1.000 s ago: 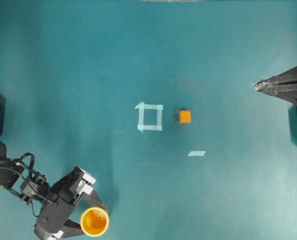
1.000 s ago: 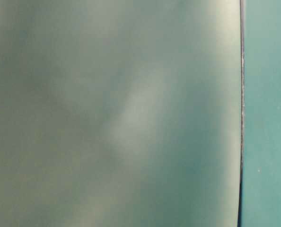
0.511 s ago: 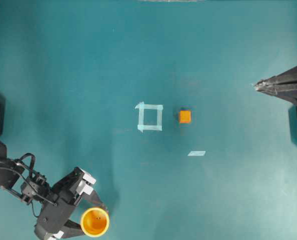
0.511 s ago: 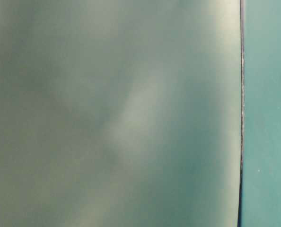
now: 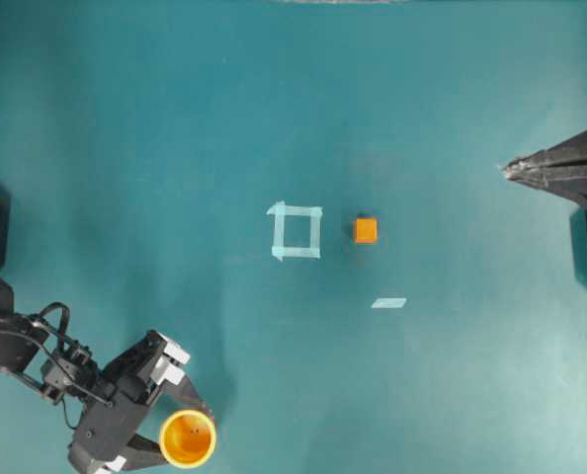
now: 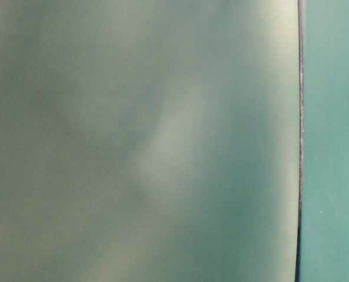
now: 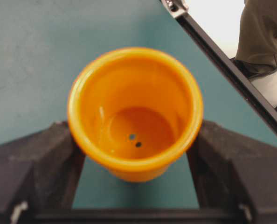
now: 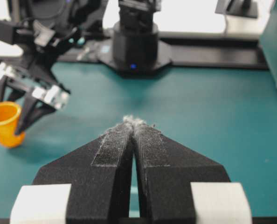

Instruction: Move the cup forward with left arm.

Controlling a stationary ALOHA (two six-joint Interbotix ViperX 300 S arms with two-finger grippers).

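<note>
The orange-yellow cup (image 5: 187, 437) stands upright near the table's front left corner, its darker inside showing two small holes in the left wrist view (image 7: 134, 116). My left gripper (image 5: 182, 435) is shut on the cup, one black finger against each side of its wall (image 7: 136, 135). From the right wrist view the cup (image 8: 3, 122) shows at the far left between those fingers. My right gripper (image 5: 506, 168) rests shut at the right edge, pads together (image 8: 131, 122), holding nothing.
A pale tape square (image 5: 295, 231) marks the table's middle, with a small orange cube (image 5: 366, 230) just right of it and a short tape strip (image 5: 388, 303) below. A black frame rail (image 7: 231, 70) runs beyond the cup. The table-level view shows only a blurred greenish surface.
</note>
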